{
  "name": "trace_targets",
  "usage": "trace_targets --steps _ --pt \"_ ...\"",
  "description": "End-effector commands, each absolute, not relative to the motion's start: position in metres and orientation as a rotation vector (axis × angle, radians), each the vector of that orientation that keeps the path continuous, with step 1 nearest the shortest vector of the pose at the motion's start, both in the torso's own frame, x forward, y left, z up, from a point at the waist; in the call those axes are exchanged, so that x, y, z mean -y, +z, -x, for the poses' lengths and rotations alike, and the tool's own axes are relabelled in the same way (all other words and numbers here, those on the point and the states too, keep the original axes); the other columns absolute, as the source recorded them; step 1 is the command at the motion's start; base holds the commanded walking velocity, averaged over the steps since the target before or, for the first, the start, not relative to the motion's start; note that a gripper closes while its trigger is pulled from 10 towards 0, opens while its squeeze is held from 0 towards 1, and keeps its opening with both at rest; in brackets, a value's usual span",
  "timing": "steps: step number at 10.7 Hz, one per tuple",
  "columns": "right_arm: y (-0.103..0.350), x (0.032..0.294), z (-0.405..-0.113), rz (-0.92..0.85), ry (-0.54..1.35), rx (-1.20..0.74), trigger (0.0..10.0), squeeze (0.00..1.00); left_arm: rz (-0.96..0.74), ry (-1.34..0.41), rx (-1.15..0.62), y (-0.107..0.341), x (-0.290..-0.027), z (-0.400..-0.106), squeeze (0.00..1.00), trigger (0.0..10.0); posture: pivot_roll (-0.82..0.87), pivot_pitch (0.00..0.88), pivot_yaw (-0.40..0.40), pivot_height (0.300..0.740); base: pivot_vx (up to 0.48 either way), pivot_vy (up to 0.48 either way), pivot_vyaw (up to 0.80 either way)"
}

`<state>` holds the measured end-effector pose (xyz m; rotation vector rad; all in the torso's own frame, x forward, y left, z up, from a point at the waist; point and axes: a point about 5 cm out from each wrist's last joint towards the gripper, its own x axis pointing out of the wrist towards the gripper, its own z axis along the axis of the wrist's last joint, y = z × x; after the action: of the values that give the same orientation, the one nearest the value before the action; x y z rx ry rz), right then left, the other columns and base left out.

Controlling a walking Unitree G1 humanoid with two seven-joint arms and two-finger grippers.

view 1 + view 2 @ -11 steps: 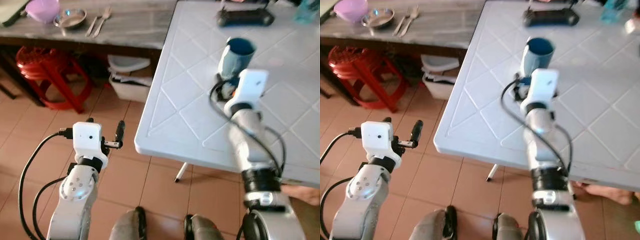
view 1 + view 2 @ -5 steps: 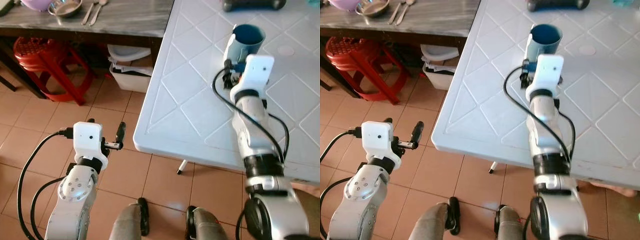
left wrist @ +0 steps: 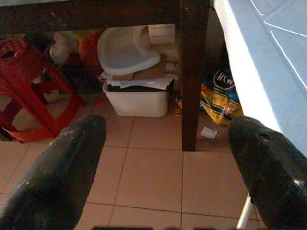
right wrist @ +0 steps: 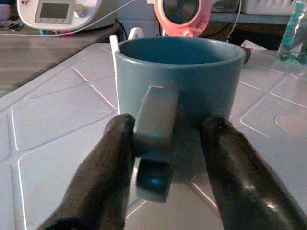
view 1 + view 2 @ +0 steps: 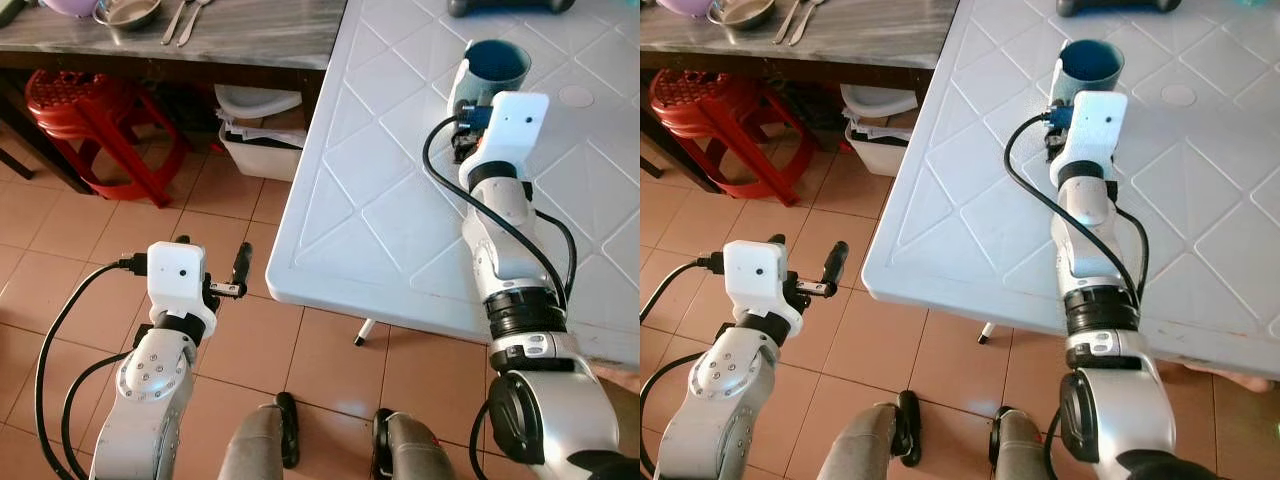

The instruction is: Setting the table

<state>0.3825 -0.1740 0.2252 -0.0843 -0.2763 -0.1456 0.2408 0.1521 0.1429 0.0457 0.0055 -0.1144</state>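
Tiled floor fills the lower left of the head views, and a white tabletop (image 5: 400, 200) with a diamond pattern takes the right side. On it, in the upper right of the frame, stands a blue mug (image 5: 492, 68), upright, its handle turned toward the robot. The right gripper (image 4: 165, 143) reaches over the tabletop to it; in the right wrist view its jaws stand on either side of the handle, one finger (image 4: 108, 163) against it, the other (image 4: 235, 167) with a narrow gap, so I cannot tell whether the grip is closed or already loosened.

The left gripper (image 5: 212, 265) hangs at about table height over the floor in the lower left, jaws spread wide and empty; past them the left wrist view shows a red stool (image 3: 24, 81) and a white bin (image 3: 136, 93).

At the upper left, a grey counter (image 5: 250, 40) carries a purple bowl (image 5: 70, 6), a metal bowl (image 5: 127, 12) and cutlery (image 5: 185, 20).

As I judge it, the setting has barely begun: the mug sits on the tabletop, while bowls and cutlery wait on the counter.
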Motion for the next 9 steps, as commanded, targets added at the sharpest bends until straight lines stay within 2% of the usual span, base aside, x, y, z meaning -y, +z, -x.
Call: trace_targets --steps 1,6,8,9 --pt "0.230 0.170 -0.384 0.079 -0.129 0.292 0.0 0.00 -0.056 -0.110 -0.013 0.142 -0.154 -0.240 0.00 10.0 0.09 0.273 0.116 0.740 0.000 0.000 0.00" --pt "0.228 0.180 -0.384 0.084 -0.137 0.301 0.0 0.00 -0.043 -0.076 -0.010 0.142 -0.156 -0.247 0.00 10.0 0.08 0.237 0.105 0.740 0.000 0.000 0.00" --pt "0.220 0.183 -0.375 0.077 -0.138 0.305 0.0 0.00 -0.041 -0.080 0.004 0.142 -0.155 -0.254 0.00 10.0 0.06 0.210 0.096 0.740 0.000 0.000 0.00" --pt "0.216 0.182 -0.369 0.084 -0.122 0.318 0.0 0.00 -0.030 -0.073 0.013 0.142 -0.152 -0.257 0.00 10.0 0.05 0.191 0.085 0.740 0.000 0.337 0.00"
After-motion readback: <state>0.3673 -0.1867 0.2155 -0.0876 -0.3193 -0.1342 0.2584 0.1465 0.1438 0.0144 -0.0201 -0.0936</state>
